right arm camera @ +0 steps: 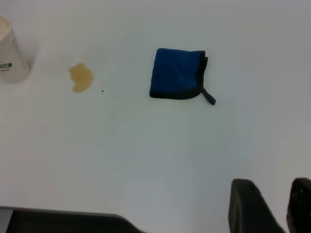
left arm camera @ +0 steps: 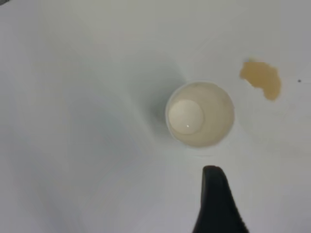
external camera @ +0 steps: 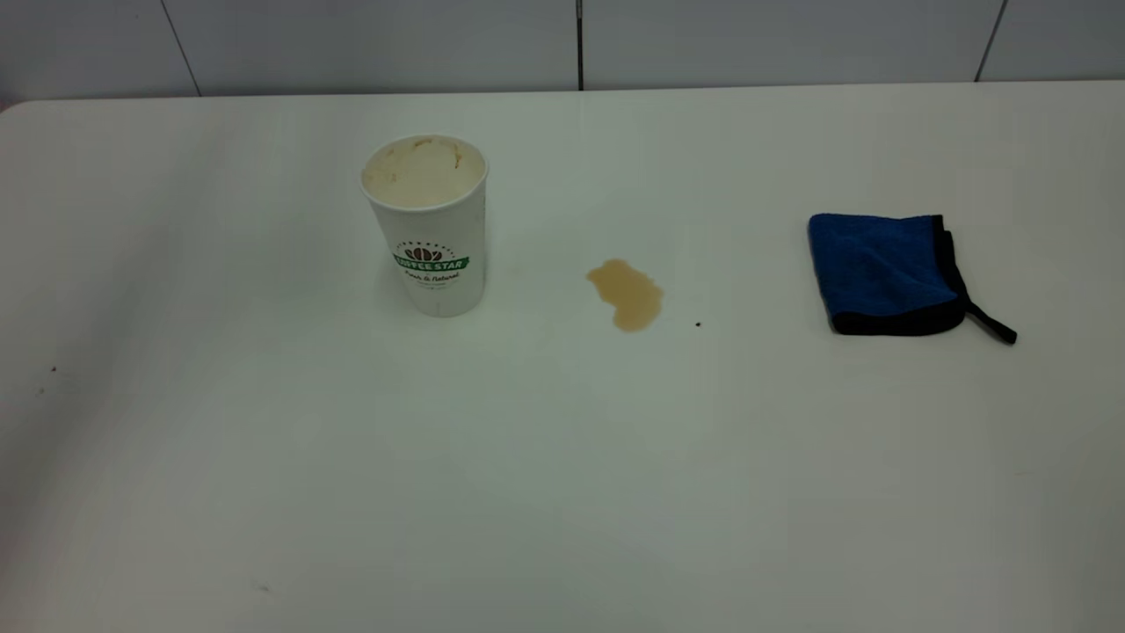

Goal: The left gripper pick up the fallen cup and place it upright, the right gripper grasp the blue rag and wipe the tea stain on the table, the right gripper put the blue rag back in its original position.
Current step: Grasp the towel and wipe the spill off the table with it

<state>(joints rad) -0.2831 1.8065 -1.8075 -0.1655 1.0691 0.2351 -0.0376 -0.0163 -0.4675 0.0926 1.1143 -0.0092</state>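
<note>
The cup point(external camera: 428, 224) stands upright on the table point(external camera: 562, 492) at the left, its tan-stained inside showing. In the left wrist view I look straight down into the cup point(left arm camera: 200, 114). My left gripper point(left arm camera: 266, 200) hovers above and beside it, open and holding nothing, with only one black finger point(left arm camera: 217, 204) in the frame. The tea stain point(external camera: 627, 294) lies right of the cup. The blue rag point(external camera: 883, 274) lies folded at the right, its strap trailing. My right gripper point(right arm camera: 278, 195) hangs high, well off from the rag point(right arm camera: 176, 73), its fingers slightly apart and empty.
A tiny black speck point(external camera: 698, 324) sits just right of the stain. The table's far edge meets a grey panelled wall point(external camera: 562, 44). Neither arm appears in the exterior view. A dark edge point(right arm camera: 63, 221) shows at the rim of the right wrist view.
</note>
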